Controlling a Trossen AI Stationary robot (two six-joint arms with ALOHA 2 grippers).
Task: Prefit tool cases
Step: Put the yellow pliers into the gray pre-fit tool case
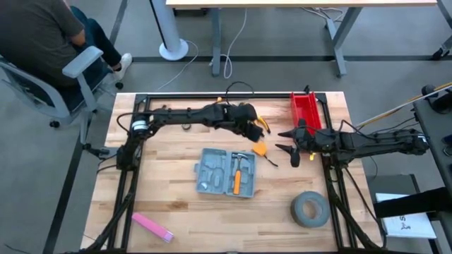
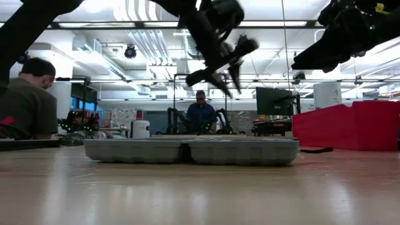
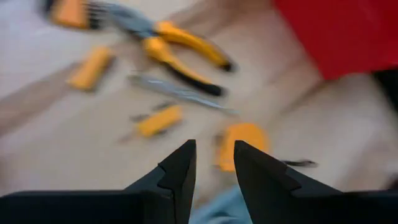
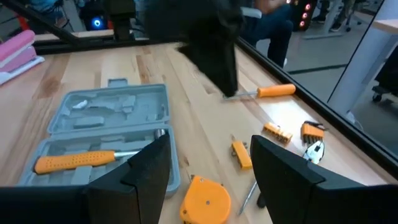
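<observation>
- Wooden table [image 1: 176, 204] stands in a workshop room; beyond its far left corner a person [image 1: 42, 32] sits on an office chair.
- On the near left part of the table lies a pink block [image 1: 152, 227].
- Left gripper [image 1: 254, 130] hangs above the far middle of the table, raised off the surface. Its two fingers [image 3: 177, 171] stand a little apart, with a narrow gap and nothing between them.
- Under and around this gripper lie loose tools: pliers [image 3: 186, 53] with yellow handles and some small yellow bits.
- Case [image 1: 227, 173] lies open and flat in the middle of the table, near side of the left gripper. A hammer [image 4: 87, 160] with an orange handle rests in one of its recesses.
- Orange tape measure [image 1: 260, 149] lies just right of the case, between the two grippers.
- Right gripper [image 1: 289, 141] hovers right of the tape measure, jaws apart and empty.
- Red bin [image 1: 305, 109] stands at the far right, behind the right gripper.
- Grey tape roll [image 1: 309, 209] lies on the near right part.
</observation>
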